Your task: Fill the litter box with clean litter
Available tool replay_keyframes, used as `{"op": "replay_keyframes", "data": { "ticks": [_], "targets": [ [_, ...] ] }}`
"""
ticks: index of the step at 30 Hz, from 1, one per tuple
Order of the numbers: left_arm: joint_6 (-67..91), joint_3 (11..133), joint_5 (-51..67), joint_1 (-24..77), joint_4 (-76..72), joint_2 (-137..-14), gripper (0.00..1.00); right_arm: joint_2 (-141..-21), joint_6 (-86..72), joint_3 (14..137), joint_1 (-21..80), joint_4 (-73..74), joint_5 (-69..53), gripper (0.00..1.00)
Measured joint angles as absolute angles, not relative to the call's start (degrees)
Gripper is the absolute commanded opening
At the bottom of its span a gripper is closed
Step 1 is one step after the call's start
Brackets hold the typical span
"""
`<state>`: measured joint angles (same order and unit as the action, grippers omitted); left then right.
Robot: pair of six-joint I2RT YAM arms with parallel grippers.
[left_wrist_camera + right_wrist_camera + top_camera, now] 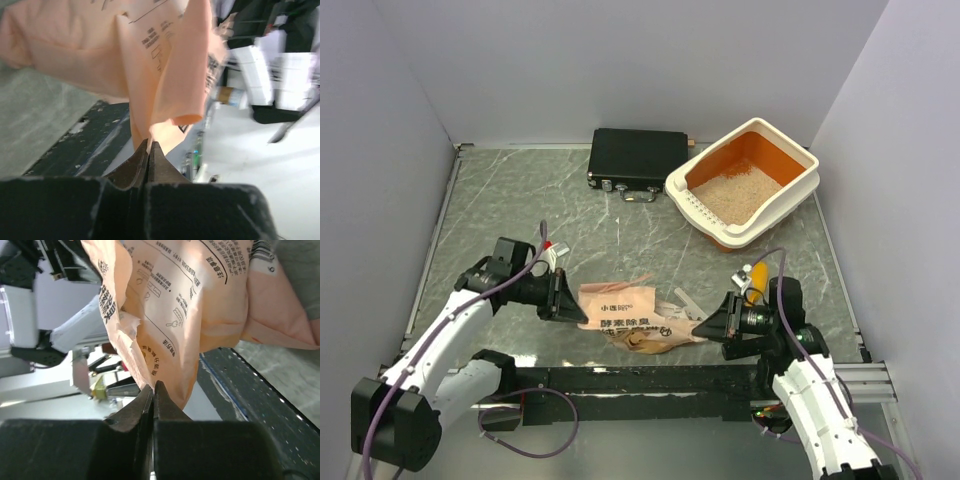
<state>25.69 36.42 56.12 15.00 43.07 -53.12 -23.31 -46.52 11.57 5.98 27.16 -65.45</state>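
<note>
Litter box sits well beyond both jaws, clean litter thinly covering its floor, so likely part-filled. Left gripper and right gripper jaws clamp the paper bag ends between them.

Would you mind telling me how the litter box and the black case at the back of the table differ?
The litter box is cream with an orange inside; the black case is all dark. The litter box lies open, holding tan litter; the black case is flat and shut. Both rest at the far end of the table, side by side.
</note>
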Motion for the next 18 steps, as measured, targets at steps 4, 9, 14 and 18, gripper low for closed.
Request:
{"op": "replay_keyframes", "data": {
  "ticks": [4,9,14,18],
  "targets": [
    [24.4,37.6,52.4,16.1,43.8,-55.8,0.01,-25.9,-39.4,18.0,5.7,33.7,-60.1,0.53],
    [23.4,39.9,49.8,16.8,44.0,-58.9,0.01,-25.1,-31.6,27.2,5.8,35.0,-54.3,0.73],
    [23.0,42.9,48.4,17.6,44.2,-61.8,0.01,-25.3,-26.6,32.0,9.6,32.1,-50.0,0.76],
    [22.9,45.1,47.5,18.2,44.9,-63.5,0.01,-28.8,-22.5,36.6,23.0,32.3,-41.9,0.74]
  ]
}}
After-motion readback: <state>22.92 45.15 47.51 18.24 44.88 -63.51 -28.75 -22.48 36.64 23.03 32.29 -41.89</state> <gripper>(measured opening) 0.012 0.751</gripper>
